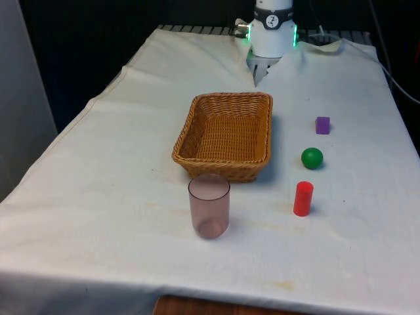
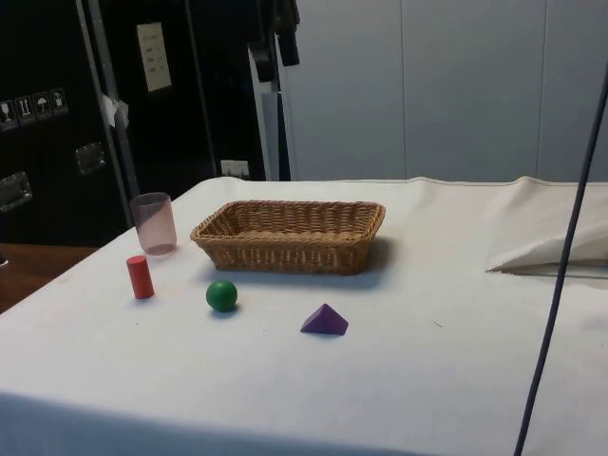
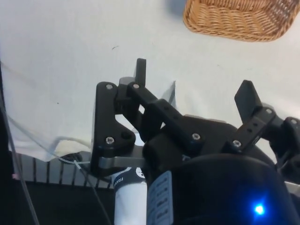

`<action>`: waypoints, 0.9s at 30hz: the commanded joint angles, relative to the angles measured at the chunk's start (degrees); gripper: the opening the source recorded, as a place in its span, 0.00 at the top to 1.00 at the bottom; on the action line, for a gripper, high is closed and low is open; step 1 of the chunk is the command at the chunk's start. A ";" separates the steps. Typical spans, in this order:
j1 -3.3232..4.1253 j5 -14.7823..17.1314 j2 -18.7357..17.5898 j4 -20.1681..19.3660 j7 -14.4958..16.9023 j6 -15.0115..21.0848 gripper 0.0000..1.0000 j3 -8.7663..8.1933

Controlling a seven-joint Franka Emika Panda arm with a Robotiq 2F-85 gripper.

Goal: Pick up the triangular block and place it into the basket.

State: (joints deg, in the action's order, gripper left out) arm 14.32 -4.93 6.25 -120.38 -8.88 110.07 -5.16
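Note:
The purple triangular block (image 1: 322,125) lies on the white cloth at the front view's right, beside the wicker basket (image 1: 194,115). In the side view the block (image 2: 325,320) rests in front of the basket (image 2: 290,249), apart from it. My gripper (image 1: 260,71) hangs high above the table's middle, about over the basket and well away from the block. In the wrist view the gripper (image 3: 193,82) is open with nothing between its black fingers (image 3: 140,70), and the basket (image 3: 239,21) lies beyond them.
A green ball (image 1: 312,157) and a red cylinder (image 1: 303,198) stand in a row with the block. A translucent pink cup (image 1: 209,205) stands in front of the basket. A dark cable (image 2: 560,266) hangs across the side view's right. The cloth folds up at the far end (image 2: 551,252).

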 commanded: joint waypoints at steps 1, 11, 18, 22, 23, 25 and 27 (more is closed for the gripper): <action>0.17 -0.63 0.80 -1.55 -1.20 1.55 0.00 0.57; 0.11 -1.38 2.41 -6.82 -4.87 6.59 0.00 3.21; 0.11 -1.49 2.86 -9.22 -6.65 9.45 0.00 4.47; -0.06 -1.66 3.90 -11.92 -7.73 12.15 0.00 5.27; -0.06 -1.72 4.18 -12.49 -7.79 12.72 0.00 5.33; -0.06 -1.78 4.47 -13.06 -7.85 13.24 0.00 5.33; -0.06 -1.89 5.44 -15.01 -8.08 14.95 0.00 5.50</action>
State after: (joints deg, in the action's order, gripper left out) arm 14.32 -6.25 11.29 -134.93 -16.27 124.16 0.17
